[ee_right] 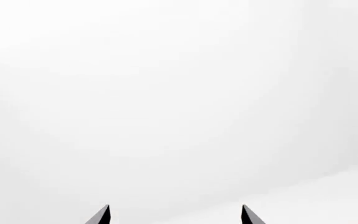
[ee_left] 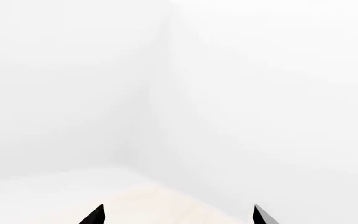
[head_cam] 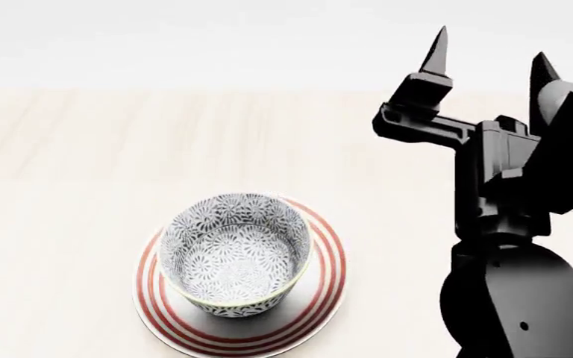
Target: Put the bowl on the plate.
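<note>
We see the bowl [head_cam: 233, 255] seated on the plate [head_cam: 321, 277]; our right gripper [head_cam: 488, 63], fingers released and empty, should retreat upward, clear toward three o'clock; our left gripper [ee_left: 177, 215] likewise gapes.

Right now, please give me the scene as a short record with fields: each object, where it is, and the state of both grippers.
bowl: deep round ceramic bowl with blue-grey floral pattern, upright, resting on the plate
plate: shallow round white plate with red-orange rings, on the pale wooden table
right gripper: open, raised, pointing up, apart from the bowl, holding nothing
left gripper: open, only fingertips visible, holding nothing
task state: bowl appears placed
</note>
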Tool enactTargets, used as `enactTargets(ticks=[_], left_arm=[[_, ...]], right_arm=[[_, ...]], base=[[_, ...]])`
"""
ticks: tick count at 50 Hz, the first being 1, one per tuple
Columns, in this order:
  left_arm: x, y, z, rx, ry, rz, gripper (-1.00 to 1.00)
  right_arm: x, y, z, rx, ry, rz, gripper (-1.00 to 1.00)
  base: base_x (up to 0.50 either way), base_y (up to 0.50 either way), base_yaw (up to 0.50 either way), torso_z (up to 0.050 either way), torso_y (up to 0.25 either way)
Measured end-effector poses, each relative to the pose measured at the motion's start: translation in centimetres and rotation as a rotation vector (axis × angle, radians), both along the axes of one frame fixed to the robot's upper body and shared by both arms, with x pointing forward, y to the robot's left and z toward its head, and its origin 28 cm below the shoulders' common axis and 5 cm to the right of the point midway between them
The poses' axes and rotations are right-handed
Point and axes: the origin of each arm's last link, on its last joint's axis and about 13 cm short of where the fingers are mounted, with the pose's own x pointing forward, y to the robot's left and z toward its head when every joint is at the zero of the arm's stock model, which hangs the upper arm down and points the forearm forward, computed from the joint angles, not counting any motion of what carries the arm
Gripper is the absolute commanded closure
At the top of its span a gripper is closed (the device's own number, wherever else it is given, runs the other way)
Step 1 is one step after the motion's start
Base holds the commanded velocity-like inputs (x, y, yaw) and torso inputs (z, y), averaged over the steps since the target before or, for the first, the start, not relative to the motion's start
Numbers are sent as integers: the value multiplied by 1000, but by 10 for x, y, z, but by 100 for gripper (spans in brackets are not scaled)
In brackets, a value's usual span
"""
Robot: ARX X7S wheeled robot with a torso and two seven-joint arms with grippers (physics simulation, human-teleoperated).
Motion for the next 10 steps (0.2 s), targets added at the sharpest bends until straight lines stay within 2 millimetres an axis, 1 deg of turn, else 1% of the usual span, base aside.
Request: enactTargets(ticks=[10], left_arm=[[-1,-8,5,82,-40,-34,-100]], right_arm=[[-54,-14,2,-80,-52,-47,-100]], base=[[0,0,0,0,0]])
